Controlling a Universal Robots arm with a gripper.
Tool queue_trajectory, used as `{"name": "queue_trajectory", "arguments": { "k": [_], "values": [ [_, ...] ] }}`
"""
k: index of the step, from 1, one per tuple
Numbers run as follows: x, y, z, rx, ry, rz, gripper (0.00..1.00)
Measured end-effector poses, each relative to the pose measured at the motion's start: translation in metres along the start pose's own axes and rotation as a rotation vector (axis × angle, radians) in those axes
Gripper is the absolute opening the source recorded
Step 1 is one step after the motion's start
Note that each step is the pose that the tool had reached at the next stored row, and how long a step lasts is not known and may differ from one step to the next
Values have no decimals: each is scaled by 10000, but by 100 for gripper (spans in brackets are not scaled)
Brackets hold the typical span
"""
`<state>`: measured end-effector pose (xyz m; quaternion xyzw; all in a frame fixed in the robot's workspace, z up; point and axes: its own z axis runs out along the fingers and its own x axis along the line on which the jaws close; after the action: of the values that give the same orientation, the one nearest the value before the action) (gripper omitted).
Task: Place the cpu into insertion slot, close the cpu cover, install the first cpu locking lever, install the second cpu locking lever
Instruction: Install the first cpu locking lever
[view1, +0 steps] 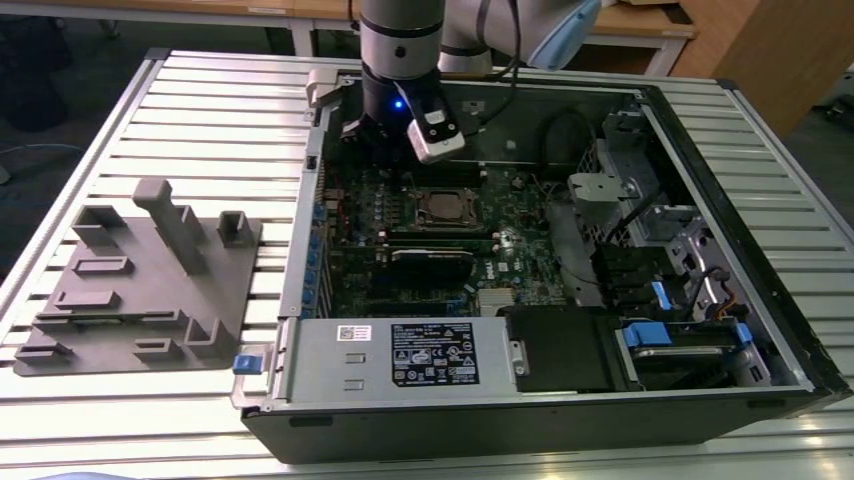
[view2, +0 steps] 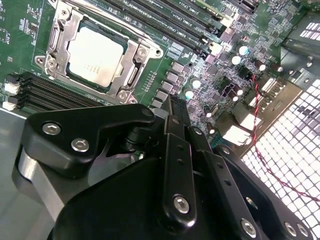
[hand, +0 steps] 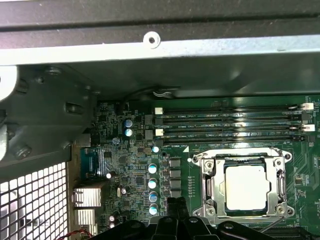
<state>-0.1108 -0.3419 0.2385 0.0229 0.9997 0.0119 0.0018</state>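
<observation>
Slatted bench (view1: 174, 100), open computer case (view1: 534, 435): chip (view2: 95, 55) seated, cover plate (view2: 132, 67) down.
The chip lies in the socket (view1: 447, 208); whether the levers are latched I cannot tell. Closed together and empty, the end effector (view2: 174, 106) hangs at 11 o'clock of the socket in the exterior view. Any lever push should be slow, clear of the memory slots (hand: 230, 125).

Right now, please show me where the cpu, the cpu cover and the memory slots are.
cpu (hand: 245, 187): first wrist view, middle of its silver top.
cpu cover (hand: 216, 189): first wrist view, side bar of the metal frame.
memory slots (hand: 230, 126): first wrist view, middle of a long black slot.
</observation>
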Motion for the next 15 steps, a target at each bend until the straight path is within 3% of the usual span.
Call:
{"name": "queue_trajectory", "arguments": {
  "k": [15],
  "values": [
    [27, -1, 0, 0, 1, -2, 11]
  ]
}}
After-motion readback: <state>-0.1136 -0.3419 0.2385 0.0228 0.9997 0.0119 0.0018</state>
